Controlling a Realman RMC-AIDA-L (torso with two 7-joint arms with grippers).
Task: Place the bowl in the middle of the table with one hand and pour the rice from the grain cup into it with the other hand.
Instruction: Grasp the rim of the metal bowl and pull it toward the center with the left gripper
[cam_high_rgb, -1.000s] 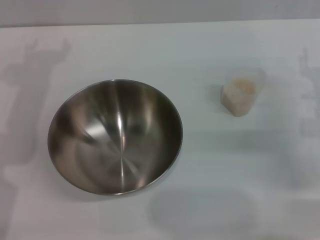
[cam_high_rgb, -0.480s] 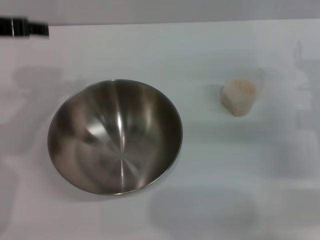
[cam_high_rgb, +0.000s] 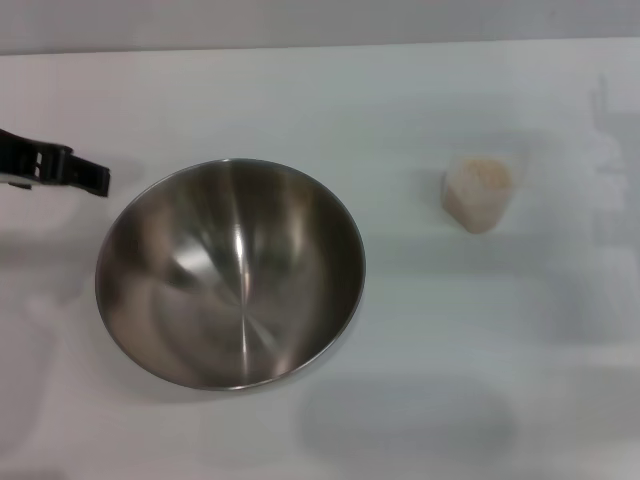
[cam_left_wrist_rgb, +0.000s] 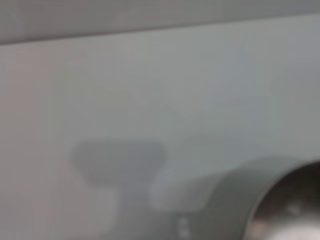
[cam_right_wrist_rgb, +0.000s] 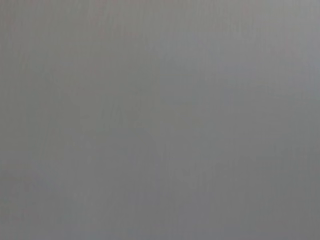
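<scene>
Sitting left of the table's (cam_high_rgb: 400, 90) middle, the bowl (cam_high_rgb: 230, 275) stands upright and holds nothing, so by my reckoning it awaits a shift toward the centre before any pouring. From the bowl, the grain cup (cam_high_rgb: 478, 195) stands at about 2 o'clock, well apart, upright, with the rice (cam_high_rgb: 482, 175) heaped inside it; that spacing leaves room for the other arm to reach it. At about 10 o'clock from the bowl, just beside its rim but not touching, the left gripper (cam_high_rgb: 88, 178) pokes in from the edge; it is open. No right gripper shows. Counted: one bowl, one cup, one heap of rice.
</scene>
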